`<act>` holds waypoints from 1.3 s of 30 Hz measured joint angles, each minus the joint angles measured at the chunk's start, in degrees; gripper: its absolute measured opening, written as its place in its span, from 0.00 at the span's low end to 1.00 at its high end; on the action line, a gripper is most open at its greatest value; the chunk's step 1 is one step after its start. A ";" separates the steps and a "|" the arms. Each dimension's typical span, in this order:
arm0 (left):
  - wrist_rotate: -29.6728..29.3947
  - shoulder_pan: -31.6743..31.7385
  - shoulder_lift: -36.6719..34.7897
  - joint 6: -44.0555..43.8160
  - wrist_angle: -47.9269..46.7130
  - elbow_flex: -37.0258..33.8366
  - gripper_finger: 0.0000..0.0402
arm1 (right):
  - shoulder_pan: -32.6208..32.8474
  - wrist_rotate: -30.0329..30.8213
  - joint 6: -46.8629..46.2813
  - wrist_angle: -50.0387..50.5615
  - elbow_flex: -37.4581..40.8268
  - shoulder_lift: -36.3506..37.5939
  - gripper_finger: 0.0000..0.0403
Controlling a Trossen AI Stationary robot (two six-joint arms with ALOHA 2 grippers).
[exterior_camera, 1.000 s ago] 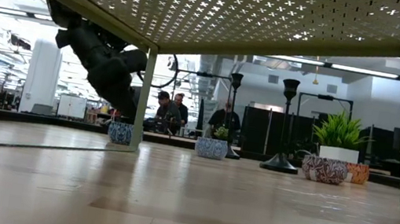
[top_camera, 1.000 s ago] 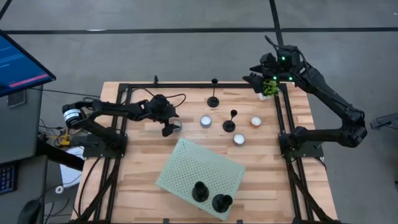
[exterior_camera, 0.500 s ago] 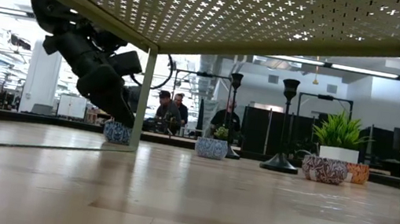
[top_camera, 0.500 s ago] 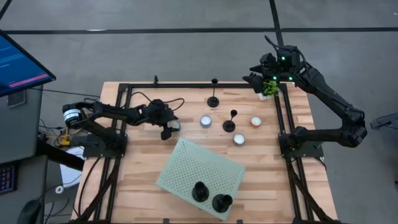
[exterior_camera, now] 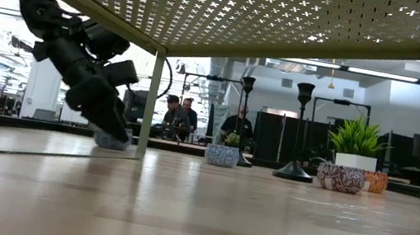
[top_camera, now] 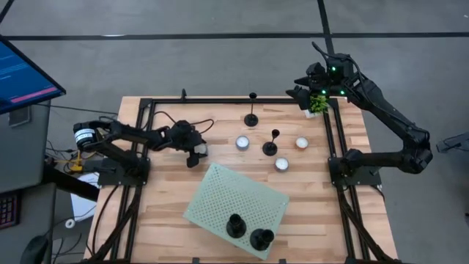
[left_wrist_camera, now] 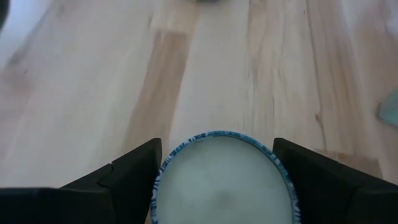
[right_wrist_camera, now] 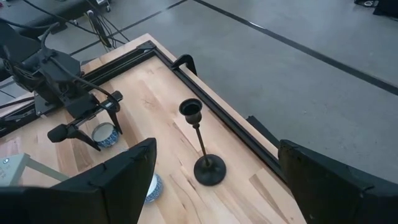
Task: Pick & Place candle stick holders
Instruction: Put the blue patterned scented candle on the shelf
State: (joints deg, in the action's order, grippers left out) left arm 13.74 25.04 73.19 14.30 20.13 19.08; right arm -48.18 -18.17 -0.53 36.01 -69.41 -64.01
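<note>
Two black candle stick holders stand on their round bases on the table [top_camera: 251, 117] [top_camera: 270, 147]. Two more stand on the green perforated stand [top_camera: 235, 226] [top_camera: 261, 239]. My left gripper [top_camera: 195, 152] is at the table's left middle, shut on a low white tealight candle with a blue rim [top_camera: 200, 149], not on a holder. The candle fills the gap between the fingers in the left wrist view [left_wrist_camera: 221, 180]. My right gripper [top_camera: 300, 94] hangs open and empty over the far right corner. The potted plant is below it. My left gripper has the candle's round wall [left_wrist_camera: 163, 171] between its two fingers, one on each side. The fingers slant down from the table's left [exterior_camera: 102, 114]. The candle [exterior_camera: 110, 141] sits level at table height; I cannot tell whether it is lifted.
Three more tealight candles lie near the holders [top_camera: 242, 142] [top_camera: 302, 143] [top_camera: 281, 163]. A small potted plant [top_camera: 317, 104] stands at the far right corner. The green stand [top_camera: 234, 198] takes the near middle, and its leg [exterior_camera: 150, 100] is close to my left gripper. People show beyond the table.
My left gripper has drawn back toward the table's left edge. The blue-rimmed candle has gone with it, a short way along the table. My right arm has kept still.
</note>
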 joint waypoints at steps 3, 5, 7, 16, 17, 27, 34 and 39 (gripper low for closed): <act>-0.01 0.00 0.00 -0.66 0.43 -1.11 0.76 | 0.02 0.00 0.02 0.00 0.00 0.00 0.81; -0.32 -0.02 0.04 -1.18 -0.17 -1.27 0.76 | 0.02 0.00 0.02 0.00 0.00 0.00 0.81; -0.54 -0.02 0.09 -1.16 -0.28 -1.32 0.76 | 0.00 0.00 0.02 0.00 0.00 0.00 0.81; -2.64 0.00 -0.10 -2.33 1.23 -5.76 0.72 | -0.63 0.01 0.89 0.22 0.00 0.00 0.81; -2.79 0.00 -0.23 -2.76 1.31 -5.96 0.73 | -0.87 0.02 0.89 0.23 0.00 0.00 0.81; -5.21 -0.02 -8.49 -4.17 -0.72 -6.21 0.72 | -2.26 0.02 0.93 0.26 0.00 0.00 0.81; -7.18 -0.15 -17.83 -6.57 0.12 -5.12 0.72 | -2.23 0.00 1.05 0.52 0.01 0.00 0.81; -7.06 -1.63 -22.94 -9.16 0.34 -1.34 0.73 | -2.21 0.00 1.09 0.44 0.02 0.00 0.81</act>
State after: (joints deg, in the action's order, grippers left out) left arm 6.68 23.40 50.24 5.15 20.47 17.74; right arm -50.39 -18.17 0.56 36.45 -69.38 -64.01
